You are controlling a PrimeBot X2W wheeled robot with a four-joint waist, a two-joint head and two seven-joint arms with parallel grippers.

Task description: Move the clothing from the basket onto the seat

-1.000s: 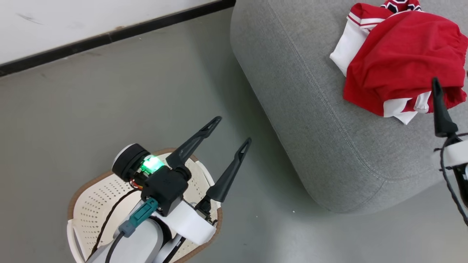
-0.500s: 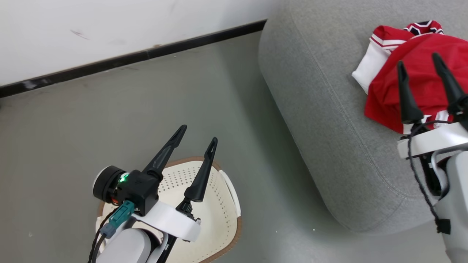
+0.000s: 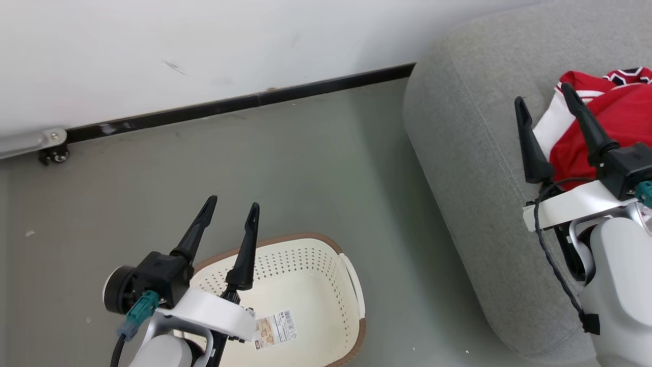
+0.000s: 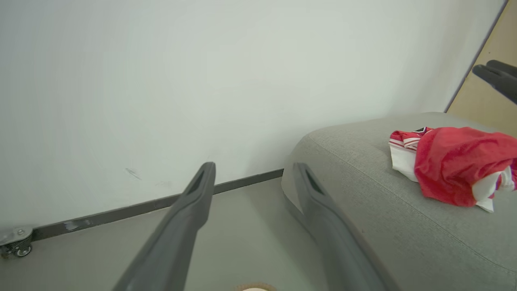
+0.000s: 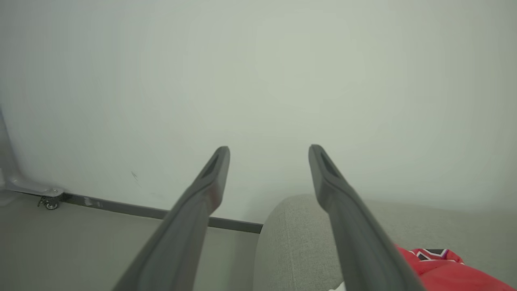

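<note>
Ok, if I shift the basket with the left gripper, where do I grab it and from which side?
Probably the side handle on the basket, from straight above. The basket stands upright, mouth open, and the handle is a thin band along its top edge that open jaws can straddle. The left gripper is open, over the opposite side.

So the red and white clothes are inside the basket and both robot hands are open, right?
Not quite. The clothing lies on the grey seat, not in the basket; the head view shows it. The left gripper and right gripper are both open.
</note>
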